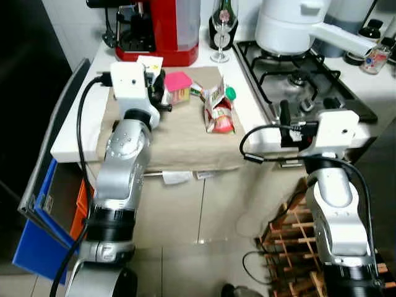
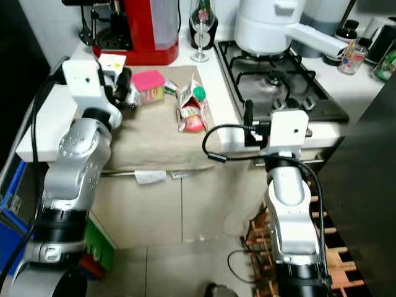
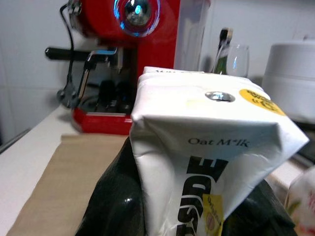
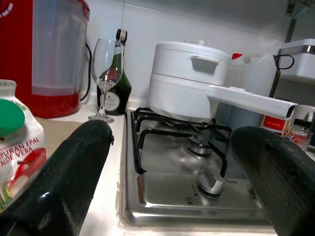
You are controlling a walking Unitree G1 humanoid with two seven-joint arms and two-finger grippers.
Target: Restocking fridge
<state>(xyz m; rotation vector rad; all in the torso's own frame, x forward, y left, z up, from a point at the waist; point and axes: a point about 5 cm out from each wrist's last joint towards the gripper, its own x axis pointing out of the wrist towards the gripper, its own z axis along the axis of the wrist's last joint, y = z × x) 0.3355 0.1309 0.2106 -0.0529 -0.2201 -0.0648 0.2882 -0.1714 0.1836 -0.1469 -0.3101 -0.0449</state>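
Left wrist view shows the left pincer (image 3: 197, 216) closed on a white oat milk carton (image 3: 206, 147), its black fingers (image 3: 115, 206) pressed against the carton's sides. From the head camera, that pincer (image 1: 154, 83) sits over the back left part of a tan cloth (image 1: 179, 145) on the white counter (image 1: 74, 139).

Two more cartons sit on the cloth — a small box with a pink top (image 1: 177, 86) just beside the left pincer, and a juice carton with a green cap (image 1: 218, 110) standing upright near the cloth's right edge. That makes three cartons in all.

Behind the cloth stands a red coffee machine (image 1: 162, 31), and to its right one wine glass (image 1: 221, 31) in front of one dark bottle (image 4: 117, 73).

The right pincer (image 1: 286, 117) hovers at the front edge of the gas hob (image 1: 297, 80), fingers (image 4: 64, 177) spread wide with nothing between them. One white pot (image 4: 192, 81) with a long handle sits on the hob's back burner, and a small jar (image 1: 375, 59) stands off to the right.

Below the counter, a blue crate (image 1: 37, 241) sits on the floor to the left and a wooden rack (image 1: 291, 247) to the right.
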